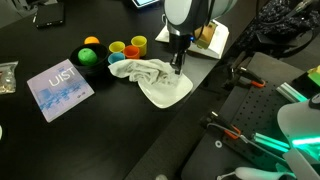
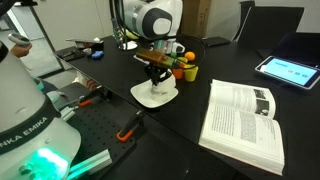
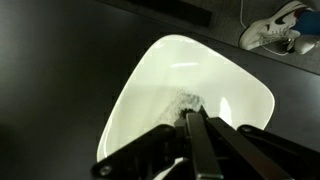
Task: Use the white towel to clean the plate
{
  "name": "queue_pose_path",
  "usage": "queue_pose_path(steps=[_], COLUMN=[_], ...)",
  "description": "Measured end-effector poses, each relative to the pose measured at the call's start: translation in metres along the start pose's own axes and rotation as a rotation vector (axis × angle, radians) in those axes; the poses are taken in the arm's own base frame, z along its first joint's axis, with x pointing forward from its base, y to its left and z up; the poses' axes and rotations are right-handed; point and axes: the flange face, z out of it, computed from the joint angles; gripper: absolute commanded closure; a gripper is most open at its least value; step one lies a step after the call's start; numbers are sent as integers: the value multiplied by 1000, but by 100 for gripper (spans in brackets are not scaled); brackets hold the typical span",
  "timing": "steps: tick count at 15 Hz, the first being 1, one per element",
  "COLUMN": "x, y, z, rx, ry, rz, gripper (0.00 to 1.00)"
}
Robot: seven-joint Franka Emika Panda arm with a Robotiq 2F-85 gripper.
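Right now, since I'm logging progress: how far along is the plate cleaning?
Done: the gripper is shut on a bit of towel. In hand: it holds that bit above the plate, the rest trailing off one edge. Left: wiping across the plate; how much is wiped already doesn't show.

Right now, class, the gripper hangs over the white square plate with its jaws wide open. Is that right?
Not quite. The gripper is over the white square plate, but its jaws are shut, seemingly pinching a bit of the white towel; the wrist view shows it.
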Motion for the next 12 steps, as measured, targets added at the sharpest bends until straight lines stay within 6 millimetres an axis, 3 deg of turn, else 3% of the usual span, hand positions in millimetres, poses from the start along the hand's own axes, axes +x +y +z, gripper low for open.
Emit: queue_pose_path(steps=[9,12], x=[-27,-25], y=[-11,-13], z=[76,83], rx=[156,165], ry=[-101,-108], rz=[-100,-133], gripper=[99,99])
